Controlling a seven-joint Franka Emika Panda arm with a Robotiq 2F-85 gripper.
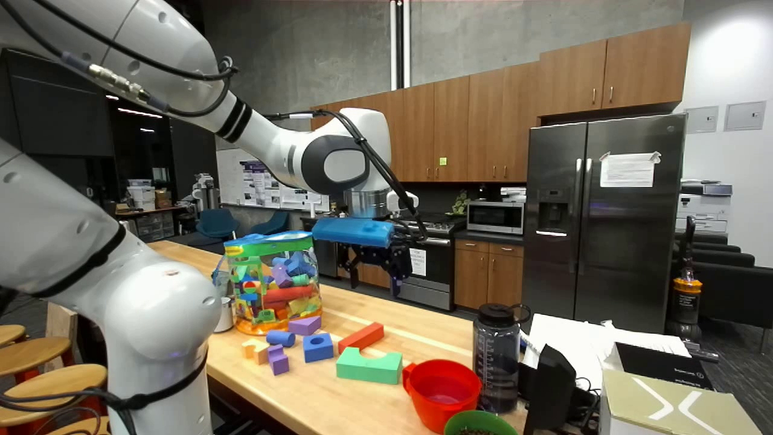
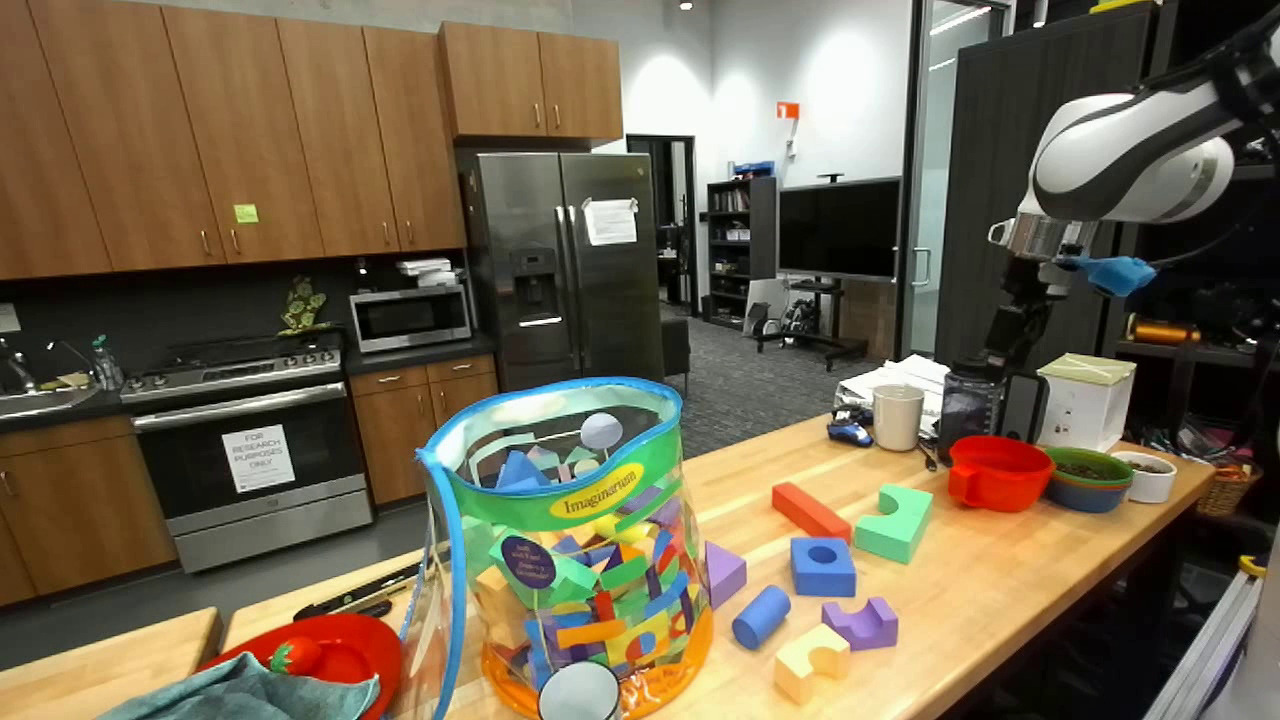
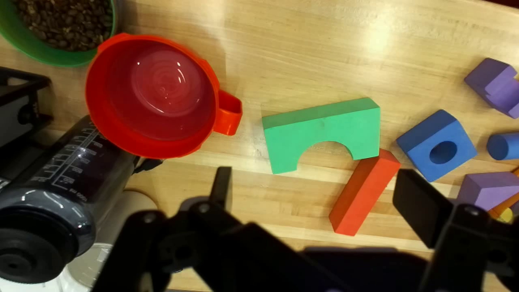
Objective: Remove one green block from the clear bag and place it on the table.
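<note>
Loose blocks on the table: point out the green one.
The arch-shaped block between the red bowl and the blue block with a round hole: the only green block in view outside the clear bag.

The arm (image 1: pixel 266 142) is white and shiny, with fat round joints (image 1: pixel 162 299) and black bands (image 1: pixel 230 118). Black wires (image 1: pixel 379 162) run along it, with shiny plugs (image 1: pixel 107 77) far from the black hand (image 3: pixel 322 198). Near the hand are a silver ring (image 1: pixel 367 204) and a bright blue wrap (image 1: pixel 352 232). The hand has little round screws (image 3: pixel 204 208).
</note>
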